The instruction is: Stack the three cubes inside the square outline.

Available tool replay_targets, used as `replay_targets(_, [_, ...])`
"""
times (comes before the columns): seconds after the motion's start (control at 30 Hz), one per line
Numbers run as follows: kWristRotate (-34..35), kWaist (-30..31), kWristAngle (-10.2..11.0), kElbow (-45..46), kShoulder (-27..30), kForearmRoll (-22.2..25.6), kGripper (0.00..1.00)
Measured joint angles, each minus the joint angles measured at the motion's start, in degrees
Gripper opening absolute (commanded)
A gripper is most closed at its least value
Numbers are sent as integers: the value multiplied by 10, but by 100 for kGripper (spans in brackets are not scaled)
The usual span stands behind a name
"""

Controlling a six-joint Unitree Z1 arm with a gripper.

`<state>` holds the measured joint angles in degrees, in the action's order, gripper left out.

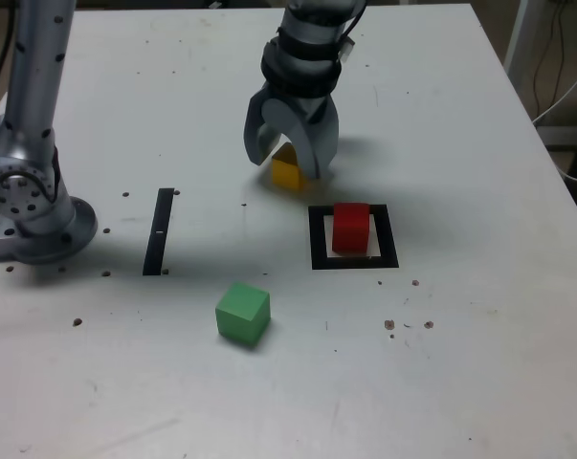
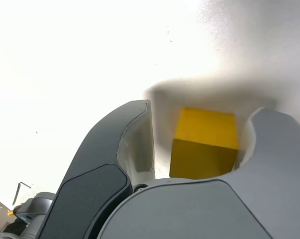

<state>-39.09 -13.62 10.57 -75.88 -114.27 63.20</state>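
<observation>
Pincer point(image 1: 290, 161) lowered, jaws spread around yellow cube point(image 1: 287, 172).

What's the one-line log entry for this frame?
gripper open astride yellow cube | red cube in square outline | green cube loose

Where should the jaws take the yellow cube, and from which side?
Grip the yellow cube on its two opposite side faces, coming straight down from above. It sits flat on the table with nothing touching it, and the open gripper already straddles it; the wrist view shows a jaw on either side.
</observation>
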Motion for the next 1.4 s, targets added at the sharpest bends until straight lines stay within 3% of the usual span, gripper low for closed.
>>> replay_targets(0.83, [9, 8, 1, -15, 1, 20, 36])
replay_targets(1.0, [44, 32, 2, -62, 13, 79, 36])
replay_targets(1.2, [127, 63, -31, -132, 15, 160, 35])
replay_targets(1.4, [190, 96, -52, -180, 17, 201, 35])
